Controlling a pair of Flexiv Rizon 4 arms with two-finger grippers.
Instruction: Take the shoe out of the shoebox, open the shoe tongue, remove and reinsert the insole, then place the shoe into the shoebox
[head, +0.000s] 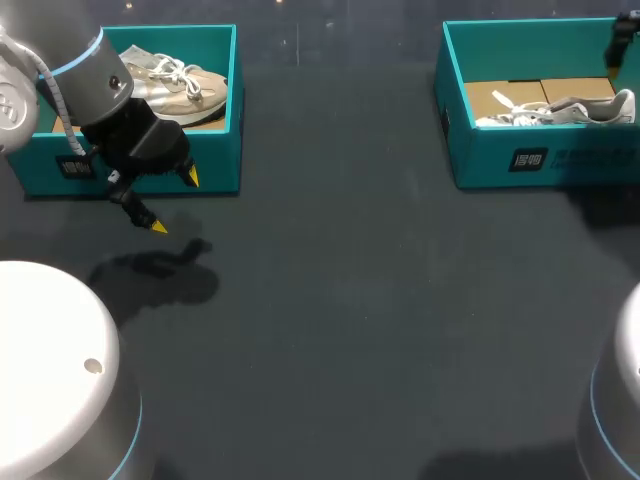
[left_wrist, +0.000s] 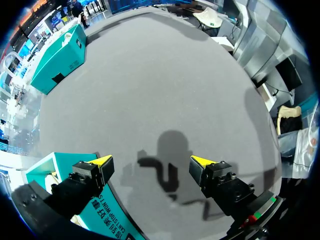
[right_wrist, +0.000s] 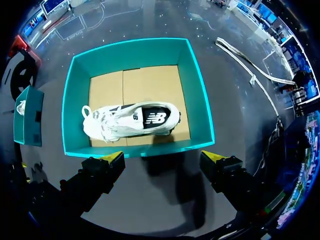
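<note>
A white shoe (right_wrist: 130, 120) stands upright on the cardboard floor of the right teal shoebox (right_wrist: 199, 100), seen in the head view as shoe (head: 560, 110) in box (head: 500, 160). My right gripper (right_wrist: 164, 157) hovers open above that box's near wall, nothing between its fingers. The left teal shoebox (head: 215, 130) holds a beige shoe (head: 180, 85). My left gripper (head: 174, 202) hangs open just in front of this box, above the table, with nothing held. In the left wrist view the left gripper (left_wrist: 152, 161) has one finger over the box's corner (left_wrist: 102, 210).
The dark grey table (head: 360, 300) stretches between the two boxes and toward the front. My two white arm bases (head: 50, 370) stand at the front corners. The left arm's shadow (head: 160, 270) falls on the table below the gripper.
</note>
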